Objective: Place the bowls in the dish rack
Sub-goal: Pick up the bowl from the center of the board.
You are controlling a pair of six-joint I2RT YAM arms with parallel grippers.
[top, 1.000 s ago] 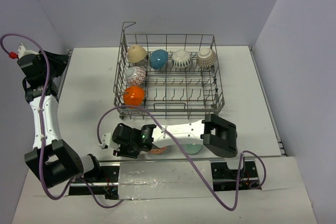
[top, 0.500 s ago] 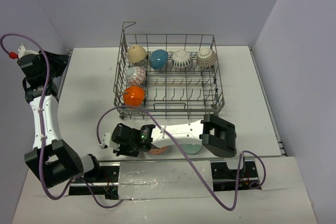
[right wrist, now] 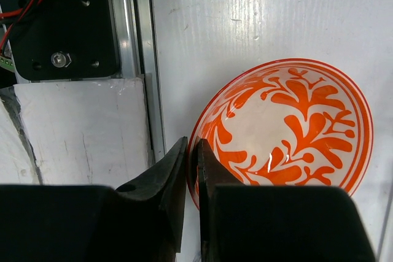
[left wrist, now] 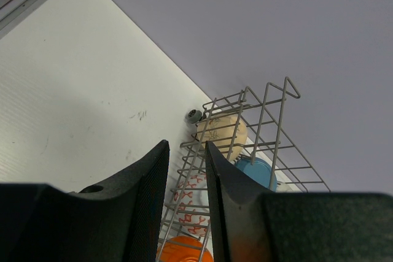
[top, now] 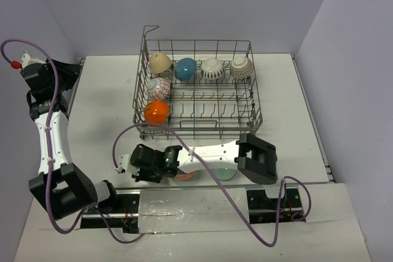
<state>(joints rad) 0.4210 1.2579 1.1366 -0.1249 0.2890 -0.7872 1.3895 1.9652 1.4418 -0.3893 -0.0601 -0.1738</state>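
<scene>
Right claw (right wrist: 191, 164) clenched on left rim of orange-patterned bowl (right wrist: 288, 133), lower centre of tabletop (top: 104, 102); bowl body toward frame right in wrist view. Needs carrying up-frame to dish rack (top: 202, 50). Left claw (left wrist: 186, 151) released, empty, far upper left.

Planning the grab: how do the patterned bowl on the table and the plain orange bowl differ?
The patterned bowl lies mouth up on the table, rim in the right tool; the plain orange bowl sits untouched in the rack. The patterned bowl shows orange leaves on white; the plain orange bowl is solid. Both are round.
</scene>
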